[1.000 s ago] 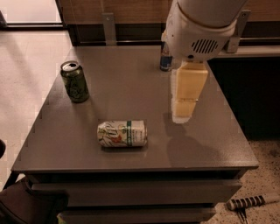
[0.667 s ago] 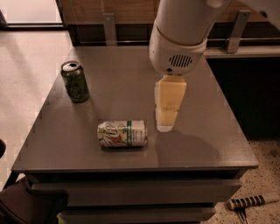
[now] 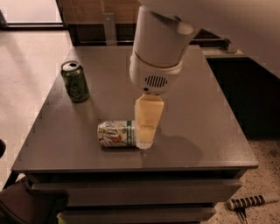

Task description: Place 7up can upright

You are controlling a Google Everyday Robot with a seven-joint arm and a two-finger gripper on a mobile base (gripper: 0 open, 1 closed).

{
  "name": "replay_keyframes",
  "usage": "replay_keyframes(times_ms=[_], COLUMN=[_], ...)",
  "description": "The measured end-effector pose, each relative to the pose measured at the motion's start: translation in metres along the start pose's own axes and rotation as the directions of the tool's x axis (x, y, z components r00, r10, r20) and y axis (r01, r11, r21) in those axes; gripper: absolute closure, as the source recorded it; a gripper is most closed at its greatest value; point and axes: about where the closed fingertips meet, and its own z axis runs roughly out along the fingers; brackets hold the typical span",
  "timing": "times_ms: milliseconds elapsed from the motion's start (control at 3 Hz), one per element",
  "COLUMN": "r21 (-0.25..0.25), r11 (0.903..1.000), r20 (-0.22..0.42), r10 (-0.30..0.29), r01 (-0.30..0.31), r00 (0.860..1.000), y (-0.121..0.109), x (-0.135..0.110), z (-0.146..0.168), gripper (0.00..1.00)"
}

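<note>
Office-like interior: grey flat-topped drawer cabinet (image 3: 210, 113), speckled terrazzo floor (image 3: 26, 65), wood-panelled wall (image 3: 92, 6); cream gripper (image 3: 144, 142) hangs low over the cabinet top.

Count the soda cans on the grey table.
2. The 7up can lies on its side near the front edge, the gripper at its right end; the dark green can stands upright back left. The arm may hide others.

The 7up can (image 3: 116, 134) is lying on its side near the front edge of the table (image 3: 210, 131), and the gripper (image 3: 145, 141) is hanging just beside its right end. A second can (image 3: 75, 81) is standing well apart, behind and to the left.
</note>
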Motion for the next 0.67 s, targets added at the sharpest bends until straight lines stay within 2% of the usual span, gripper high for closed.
replay_keyframes(times_ms=[333, 667], r21=[-0.006, -0.036], r11=[1.0000, 0.9993], r20=[-0.029, -0.104], r10=[0.002, -0.015], r01=[-0.002, 0.012], r00=[1.000, 0.994], y=[-0.008, -0.027], x=[-0.008, -0.036], z=[0.001, 0.017], gripper=[0.00, 0.00])
